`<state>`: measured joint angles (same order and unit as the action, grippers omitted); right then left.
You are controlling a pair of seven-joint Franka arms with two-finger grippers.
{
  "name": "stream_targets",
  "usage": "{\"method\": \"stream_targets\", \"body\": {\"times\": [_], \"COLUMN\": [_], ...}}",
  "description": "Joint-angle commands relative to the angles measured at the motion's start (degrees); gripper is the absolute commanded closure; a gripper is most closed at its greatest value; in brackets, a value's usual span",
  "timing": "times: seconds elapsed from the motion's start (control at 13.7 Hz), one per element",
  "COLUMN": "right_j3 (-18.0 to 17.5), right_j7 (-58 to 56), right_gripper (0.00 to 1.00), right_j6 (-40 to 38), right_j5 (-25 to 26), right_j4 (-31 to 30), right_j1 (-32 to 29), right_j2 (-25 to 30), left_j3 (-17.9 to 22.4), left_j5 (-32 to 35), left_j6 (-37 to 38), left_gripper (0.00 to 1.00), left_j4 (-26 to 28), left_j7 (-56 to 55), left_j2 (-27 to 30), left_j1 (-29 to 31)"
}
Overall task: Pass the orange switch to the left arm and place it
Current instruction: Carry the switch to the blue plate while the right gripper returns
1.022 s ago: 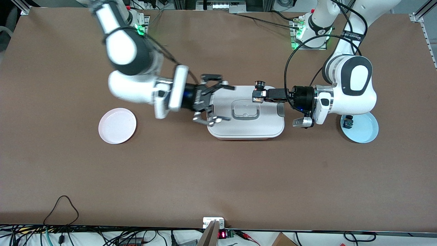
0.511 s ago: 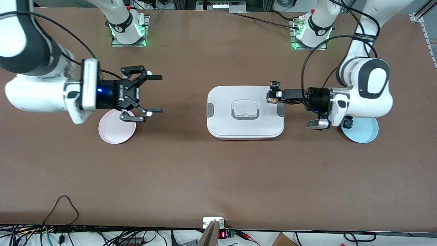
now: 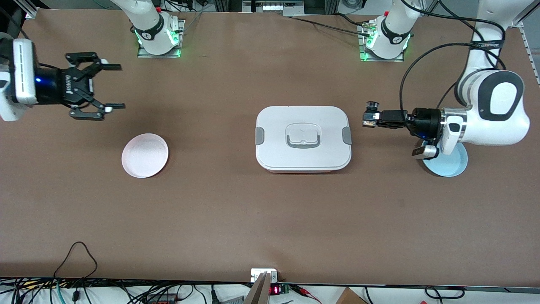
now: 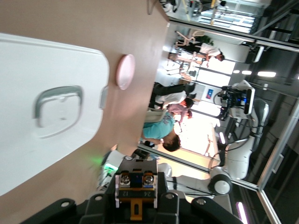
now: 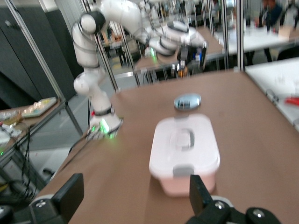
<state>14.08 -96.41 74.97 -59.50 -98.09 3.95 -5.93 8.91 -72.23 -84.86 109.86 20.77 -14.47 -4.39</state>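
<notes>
The left arm reaches in level from its end of the tabletop, forearm horizontal, and its left claw (image 3: pixel 368 118) is clamped on the orange switch (image 3: pixel 371 114), held in the air over bare tabletop just beside the box (image 3: pixel 303 137), clear of the box's grey side clip. The switch shows as a small dark body with a round black cap pointing toward the edge where the bases stand; in the left wrist view its body (image 4: pixel 135 185) sits between the fingers with an orange band, the numbers on it too small to trust. The right arm is pulled out toward the corner at its own end, its upper links cut off by the picture's edge; the right claw (image 3: pixel 109 85) hangs wide open and empty, over tabletop near the pink plate (image 3: pixel 144 155). The left forearm covers part of the blue plate (image 3: pixel 453 165).
</notes>
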Motion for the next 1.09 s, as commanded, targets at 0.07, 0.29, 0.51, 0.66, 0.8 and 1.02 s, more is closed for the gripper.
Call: {"method": "stream_targets", "body": {"times": [0.07,0.29,0.51,0.66,0.8,1.02], "right_j3": [0.7,-2.3,-6.9,-8.1,-11.5,-12.1], "right_j7": [14.8,36.7,53.3,64.3,73.3,81.0], "right_gripper": [0.00,0.00,0.00,0.00,0.00,0.00], "right_j6": [3.2,5.0,5.1,5.5,5.0,6.5], "right_j5": [19.1,37.5,51.4,55.4,61.8,64.6], "right_j4": [-1.0,1.2,1.6,1.4,1.4,1.6], "right_j1": [3.6,5.8,5.9,6.4,6.9,6.5], "right_j2": [7.9,11.1,11.7,11.6,11.6,11.6], "left_j3": [2.7,4.8,5.6,5.6,5.6,5.6], "left_j5": [9.5,18.2,26.2,32.0,35.7,44.2], "left_j6": [0.9,1.1,1.6,1.5,1.2,-1.6], "left_gripper": [1.00,1.00,1.00,1.00,1.00,1.00], "left_j4": [-1.2,-2.4,-4.6,-5.0,-5.0,-5.0], "left_j7": [0.8,0.8,3.0,8.3,14.6,23.8], "left_j2": [2.2,3.2,3.6,3.7,3.9,5.5], "left_j1": [-0.2,-0.2,0.0,0.2,0.6,0.6]}}
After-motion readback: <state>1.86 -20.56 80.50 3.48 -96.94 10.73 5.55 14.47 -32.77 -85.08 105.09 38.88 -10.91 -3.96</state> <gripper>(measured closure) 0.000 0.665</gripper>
